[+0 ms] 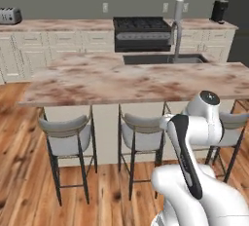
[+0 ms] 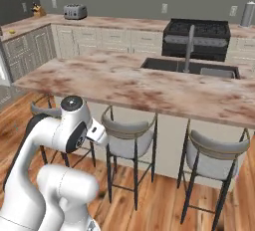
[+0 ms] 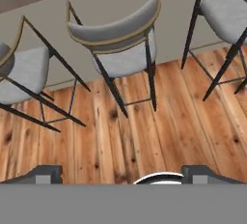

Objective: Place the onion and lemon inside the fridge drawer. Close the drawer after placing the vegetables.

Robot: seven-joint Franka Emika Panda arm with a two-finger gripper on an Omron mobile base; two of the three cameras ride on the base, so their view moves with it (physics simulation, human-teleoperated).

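Below your fingers [image 3: 123, 174], spread open w/ nothing held, sit floor [image 3: 144, 121] and stools [image 3: 116, 39]. No onion, lemon or fridge drawer nearby, so you can't judge direction yet.

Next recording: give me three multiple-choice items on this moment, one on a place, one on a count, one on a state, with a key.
1. Where is the toaster?
A. on the island
B. on the back counter
C. on a stool

2. How many stools stand along the island in the left base view?
A. one
B. three
C. five

3. How does the gripper stand?
A. shut on a lemon
B. open, holding nothing
C. shut on an onion

Key: B, it sits on the counter against the wall; B, three grey seats show; B, its fingertips stand wide apart over bare wood floor.
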